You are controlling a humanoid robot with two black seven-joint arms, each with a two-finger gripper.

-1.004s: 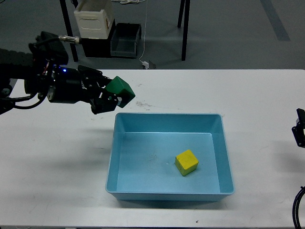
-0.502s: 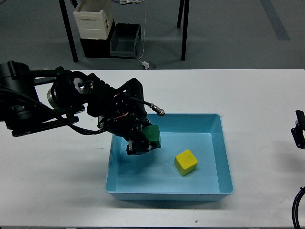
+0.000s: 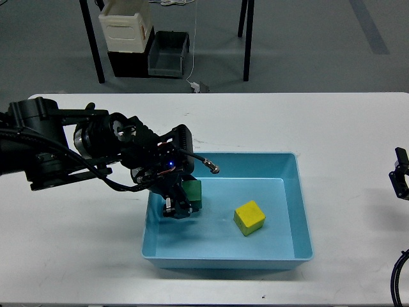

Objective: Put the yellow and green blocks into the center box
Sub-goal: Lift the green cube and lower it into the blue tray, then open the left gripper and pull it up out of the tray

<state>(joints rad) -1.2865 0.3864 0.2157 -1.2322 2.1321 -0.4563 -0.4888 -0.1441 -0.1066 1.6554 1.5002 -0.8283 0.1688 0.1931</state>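
Two blocks now sit within the walls of the blue box (image 3: 291, 211): the yellow block (image 3: 250, 217) rests on the floor right of centre, and the green block (image 3: 191, 191) is low in the left part, just beside the left wall, well apart from the yellow one. A second ago the green block was held high over the worktop (image 3: 332, 128), left of and beyond the box's far-left corner; half a second ago it had been carried over the rim, and now it has sunk further and slid slightly left. The left pincer (image 3: 181, 203) remains clamped on the green block, its dark fingers pressed against the block's left and near sides. Whether the block already touches the floor cannot be told, as the arm hides its underside. In my judgement only the release and withdrawal are left, and a clean opening should finish the task. At the right edge of the view a small dark piece of the right pincer (image 3: 400, 181) shows over the worktop's right part; whether its fingers are apart or together I cannot tell.
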